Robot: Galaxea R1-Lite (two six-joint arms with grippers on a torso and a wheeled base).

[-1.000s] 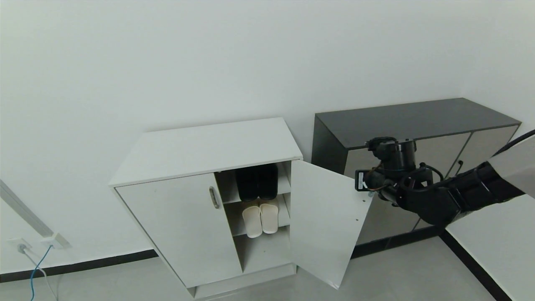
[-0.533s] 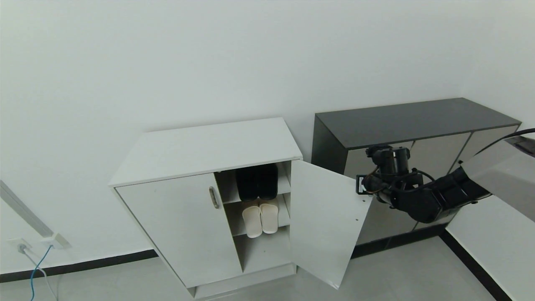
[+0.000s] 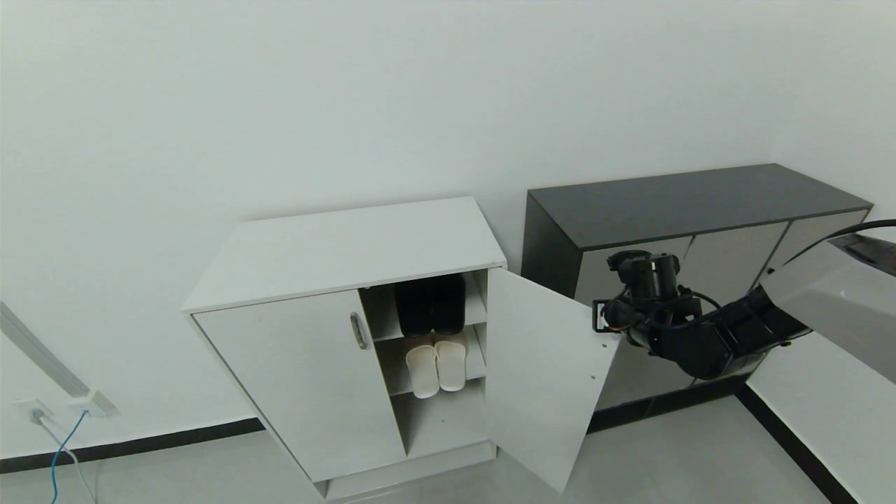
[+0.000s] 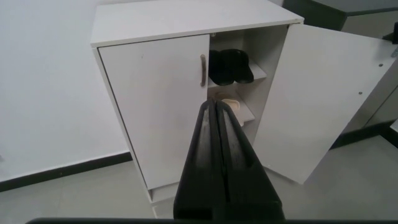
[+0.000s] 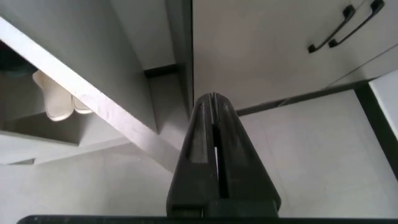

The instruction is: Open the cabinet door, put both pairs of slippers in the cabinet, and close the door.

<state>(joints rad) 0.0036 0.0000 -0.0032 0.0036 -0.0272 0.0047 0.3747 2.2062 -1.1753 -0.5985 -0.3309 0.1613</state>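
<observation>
**Door hangs open, both pairs on the shelves**

Here's the white cabinet (image 3: pixel 343 252) against the wall, and its right-hand door (image 3: pixel 542 371) swings well out towards us. The left-hand door (image 3: pixel 308 378) is closed flat, its small metal handle (image 3: pixel 358 330) upright at the inner edge.

Look inside the open half: the black slippers (image 3: pixel 430 304) sit side by side on the upper shelf, and the cream slippers (image 3: pixel 437 367) are on the shelf just below, also side by side, their ends poking past the shelf's front edge. The bottom compartment shows bare board.

Over to the right gripper (image 3: pixel 600 315). It's up at the top outer corner of the open door, on the door's outside face, and I can't make out whether it actually touches the panel. Its own camera shows the claw (image 5: pixel 214 99) clenched, fingers pressed together with nothing between them.

The left gripper (image 4: pixel 215 106) hangs back in front of the cabinet, well apart from it, pointing at the shelves. It's clenched too, and empty.

A dark sideboard (image 3: pixel 686 199) stands just beside the cabinet on the right. At far left, a wall socket (image 3: pixel 31 409) with a blue cable (image 3: pixel 66 448) trailing down.
</observation>
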